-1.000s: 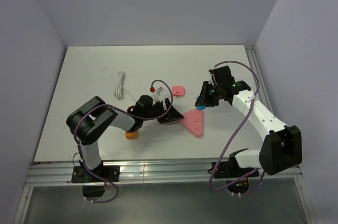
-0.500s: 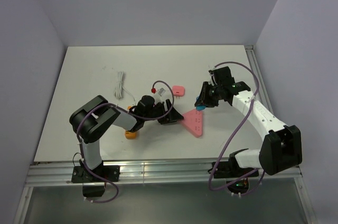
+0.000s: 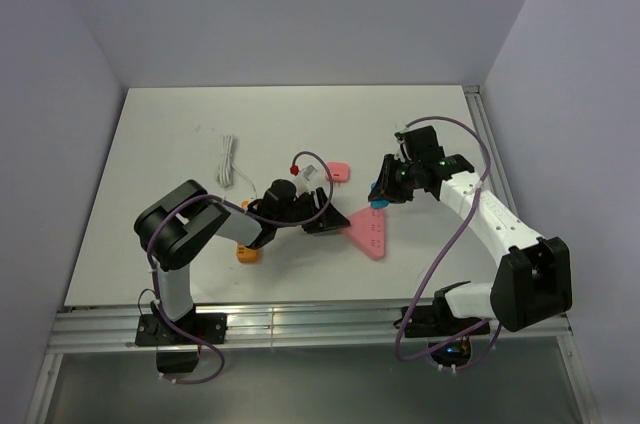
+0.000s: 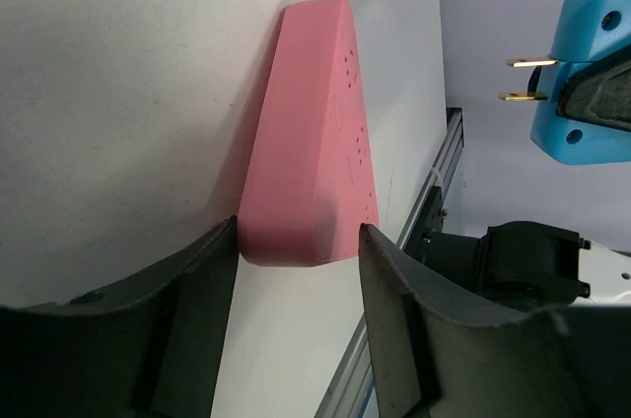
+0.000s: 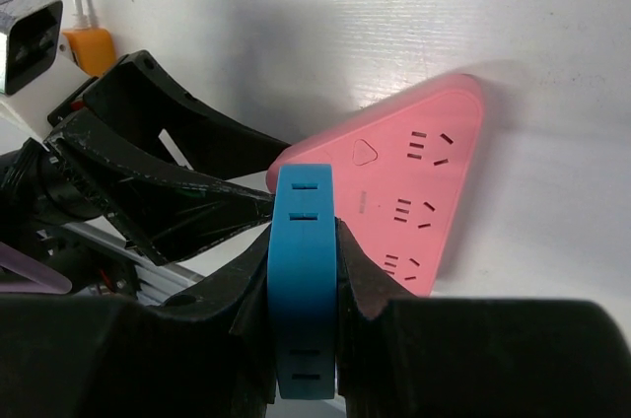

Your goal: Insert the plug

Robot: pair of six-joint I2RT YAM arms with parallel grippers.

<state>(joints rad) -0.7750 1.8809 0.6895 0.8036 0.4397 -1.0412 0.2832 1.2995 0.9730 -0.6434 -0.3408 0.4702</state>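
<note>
The white counter [image 3: 180, 144] carries everything. Largest on it is the pink triangular socket block [image 3: 368, 232], lying flat a little toward three o'clock of the counter's middle, socket holes facing up.

The left end effector [image 3: 336, 222] reaches in from the block's nine o'clock side and is grasping its narrow corner. In the left wrist view one dark finger [image 4: 187, 310] lies against each flank of that corner.

The right end effector [image 3: 383, 191] hangs at about twelve to one o'clock of the block, clenched on the plug [image 5: 304, 241]. This small bright-blue adapter is pinched edge-on between the two fingers. It is up in the air, clear of the block (the left wrist view shows both metal prongs bare, with nothing touching them).

A pink square plug [image 3: 338, 171] rests at eleven o'clock of the block, well apart from it. A coiled white cable [image 3: 228, 161] lies farther out at ten o'clock. A small orange piece [image 3: 246, 253] sits near nine o'clock, beside the left arm.
</note>
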